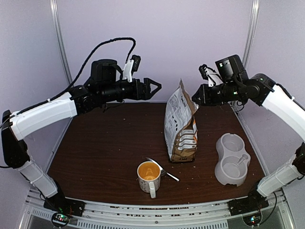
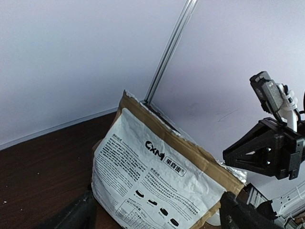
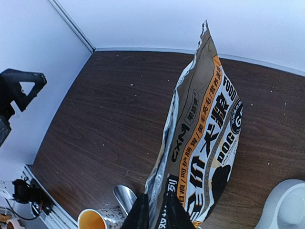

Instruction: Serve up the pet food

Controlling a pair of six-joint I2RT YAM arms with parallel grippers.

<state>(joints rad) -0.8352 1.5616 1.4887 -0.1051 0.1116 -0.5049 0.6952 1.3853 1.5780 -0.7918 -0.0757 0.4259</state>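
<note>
A dark wood table [image 1: 105, 143] was seen from above, w/ two robot arms reaching in from L and R. The pet food bag [image 1: 181, 126], white, tan and orange w/ black Chinese characters and "DOG", was stood upright near the table's ctr, its torn top left open; the kibble inside was hidden in all views. The right gripper [image 1: 194, 97] was held at the bag's upper R edge. In the R wrist view its fingers [image 3: 136, 217] were drawn close together by that edge, not pinching the bag. The left gripper [image 1: 156, 89] was held in the air L of the bag top, apart from it, jaws spread wide. A white mug [image 1: 148, 175] w/ orange lining was set near the front edge, in front and L of the bag, w/ a metal spoon [image 1: 164, 169] laid just beside it. A pale double-bowl feeder [image 1: 232, 159] was placed R of the bag, apart from it.
</note>
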